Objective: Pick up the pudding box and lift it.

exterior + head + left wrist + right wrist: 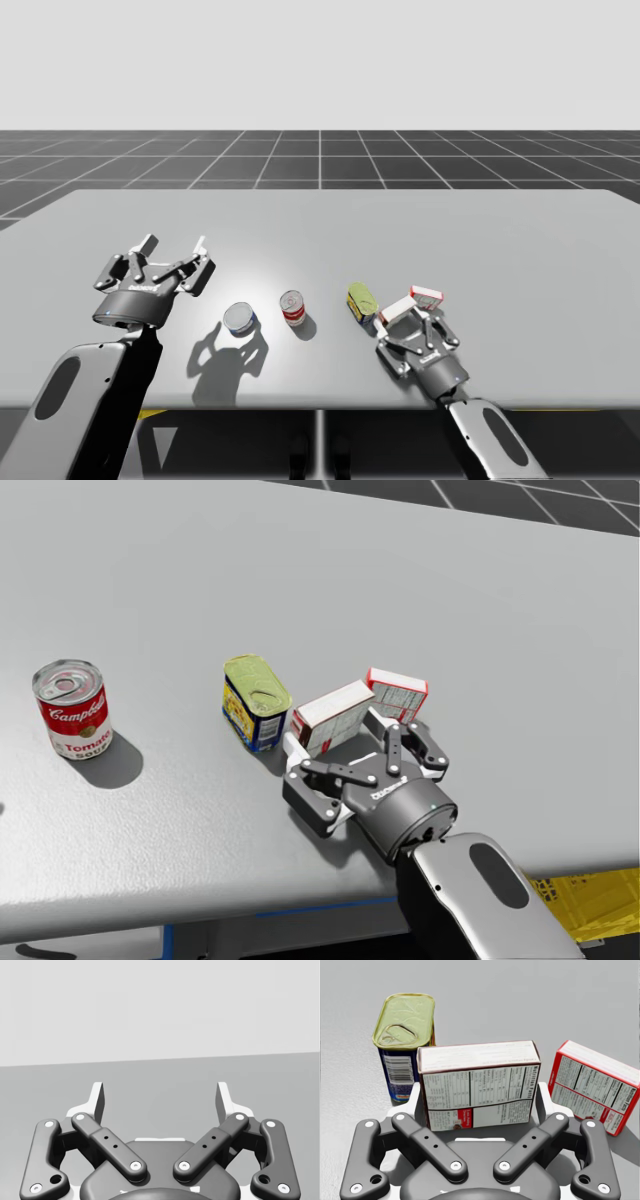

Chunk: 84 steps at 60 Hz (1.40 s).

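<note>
Pudding box (479,1085) sits on the counter (520,240) near our front edge, between the 2 fingers of our right pincer (480,1094). That pincer is spread wide and not yet clamped on it. A blue can (405,1035) stands just beside the box on 1 side, and a red box (592,1090) just beside it on the other. Our left pincer (160,1095) hangs spread apart above the counter, well apart from all 3.

We judge the box to be light, thin card: stiff along its edges, apt to dent on its broad faces, and smooth enough to slip. The best hold looks to be across its 2 short ends, squeezing gently and level so that neither neighbour is nudged.
</note>
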Each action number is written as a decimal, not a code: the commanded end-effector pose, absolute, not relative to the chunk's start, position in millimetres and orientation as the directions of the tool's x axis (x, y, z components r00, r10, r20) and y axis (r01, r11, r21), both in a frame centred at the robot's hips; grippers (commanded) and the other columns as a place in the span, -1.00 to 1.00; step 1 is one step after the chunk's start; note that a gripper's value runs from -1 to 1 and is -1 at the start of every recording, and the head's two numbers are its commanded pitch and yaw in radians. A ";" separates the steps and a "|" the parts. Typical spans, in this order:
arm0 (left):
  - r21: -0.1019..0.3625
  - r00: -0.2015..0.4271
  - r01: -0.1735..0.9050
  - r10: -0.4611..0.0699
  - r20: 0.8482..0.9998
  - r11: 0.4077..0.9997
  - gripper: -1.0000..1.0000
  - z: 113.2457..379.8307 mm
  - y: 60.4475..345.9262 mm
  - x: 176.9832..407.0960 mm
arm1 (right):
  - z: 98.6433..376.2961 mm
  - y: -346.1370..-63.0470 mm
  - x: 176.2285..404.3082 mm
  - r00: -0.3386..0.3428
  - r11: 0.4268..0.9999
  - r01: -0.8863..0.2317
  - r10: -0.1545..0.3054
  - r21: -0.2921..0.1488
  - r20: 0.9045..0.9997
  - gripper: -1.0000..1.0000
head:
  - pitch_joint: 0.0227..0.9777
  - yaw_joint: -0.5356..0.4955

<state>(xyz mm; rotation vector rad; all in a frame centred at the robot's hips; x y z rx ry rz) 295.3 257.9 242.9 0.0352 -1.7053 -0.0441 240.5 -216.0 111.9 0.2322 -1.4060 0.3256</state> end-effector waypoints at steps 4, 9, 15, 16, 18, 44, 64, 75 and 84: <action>0.049 -0.140 0.002 -0.048 0.989 0.999 -1.00 244.2 258.1 294.8 | 105.3 -220.5 252.0 0.144 0.940 -0.335 0.114 -0.060 0.983 -1.00 | 0.81 -0.52; 0.049 -0.141 0.003 -0.048 0.989 0.999 -1.00 244.5 258.1 294.5 | 105.7 -220.4 254.7 0.145 0.941 -0.333 0.115 -0.061 0.983 -1.00 | 0.81 -0.52; 0.049 -0.141 0.003 -0.048 0.989 0.999 -1.00 244.5 258.0 294.2 | 105.3 -220.1 257.1 0.149 0.942 -0.331 0.115 -0.060 0.982 -1.00 | 0.80 -0.52; 0.049 -0.140 0.003 -0.048 0.989 0.999 -1.00 244.5 257.9 294.2 | 105.2 -219.9 257.2 0.150 0.942 -0.331 0.116 -0.061 0.982 -1.00 | 0.80 -0.52; 0.050 -0.140 0.003 -0.049 0.989 0.999 -1.00 244.4 257.8 294.1 | 104.8 -219.6 256.8 0.154 0.941 -0.333 0.120 -0.063 0.981 -1.00 | 0.80 -0.51; 0.046 -0.135 0.011 -0.044 0.990 0.999 -1.00 244.1 256.9 293.5 | 100.9 -221.5 252.3 0.182 0.928 -0.371 0.115 -0.040 0.976 1.00 | 0.31 -0.56; 0.040 -0.130 0.012 -0.038 0.991 0.999 -1.00 243.7 257.3 292.8 | 99.5 -221.7 251.8 0.179 0.926 -0.374 0.123 -0.048 0.976 1.00 | -0.04 -0.57; 0.034 -0.131 0.011 -0.032 0.991 0.999 -1.00 244.5 258.7 292.4 | 109.1 -221.0 248.8 0.156 0.927 -0.372 0.115 -0.049 0.981 1.00 | -0.06 -0.58; 0.032 -0.132 0.009 -0.030 0.991 0.999 -1.00 245.0 259.5 292.3 | 130.6 -219.5 243.4 0.125 0.925 -0.375 0.108 -0.054 0.986 1.00 | -0.05 -0.58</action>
